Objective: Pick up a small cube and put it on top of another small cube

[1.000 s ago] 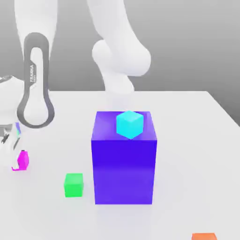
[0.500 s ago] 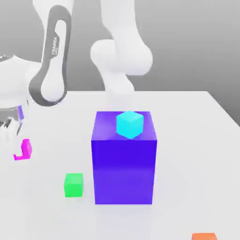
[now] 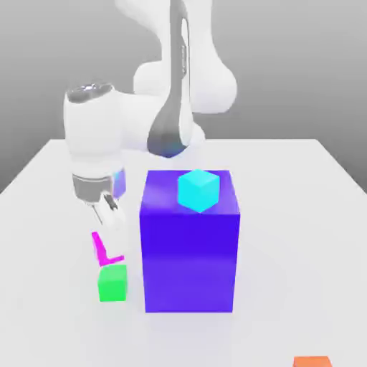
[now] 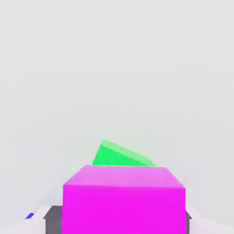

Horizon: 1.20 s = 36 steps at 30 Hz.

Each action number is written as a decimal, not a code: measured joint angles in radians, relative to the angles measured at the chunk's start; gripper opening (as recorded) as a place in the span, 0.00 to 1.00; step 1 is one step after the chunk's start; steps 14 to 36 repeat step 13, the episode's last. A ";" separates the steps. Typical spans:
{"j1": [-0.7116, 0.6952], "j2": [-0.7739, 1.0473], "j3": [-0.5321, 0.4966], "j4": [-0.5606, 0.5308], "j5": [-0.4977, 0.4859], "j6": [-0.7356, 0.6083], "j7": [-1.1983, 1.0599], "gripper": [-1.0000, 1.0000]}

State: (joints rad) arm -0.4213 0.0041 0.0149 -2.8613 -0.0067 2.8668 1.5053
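Note:
My gripper (image 3: 105,228) is shut on the small magenta cube (image 3: 99,249), which hangs tilted just above the small green cube (image 3: 112,282) on the white table. Whether the two cubes touch is unclear in the exterior view. In the hand view the magenta cube (image 4: 123,201) sits between the dark fingertips (image 4: 52,220), with the green cube (image 4: 119,155) showing just beyond it. Part of the magenta cube is hidden by my fingers in the exterior view.
A big blue-purple block (image 3: 190,251) stands right beside the green cube, toward the exterior view's right, with a small cyan cube (image 3: 198,191) on top. A small orange cube (image 3: 312,361) lies at the front right edge. The white table (image 3: 287,215) spreads around them.
The arm has swung from the exterior view's left toward the middle, carrying the magenta cube from the far left to just above the green cube. The jaws stayed shut.

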 joint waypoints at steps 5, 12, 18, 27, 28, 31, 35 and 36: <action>-0.003 0.057 0.003 0.002 -0.001 0.054 0.001 1.00; -0.004 -0.032 0.003 -0.002 0.002 -0.031 -0.001 1.00; -0.003 -0.066 0.003 -0.003 0.004 -0.064 -0.003 1.00; -0.003 -0.066 0.003 -0.003 0.004 -0.064 -0.003 1.00; -0.003 -0.066 0.003 -0.003 0.004 -0.064 -0.003 1.00; -0.003 -0.066 0.003 -0.003 0.004 -0.064 -0.003 1.00; -0.003 -0.066 0.003 -0.003 0.004 -0.064 -0.003 1.00; -0.003 -0.066 0.003 -0.003 0.004 -0.064 -0.003 1.00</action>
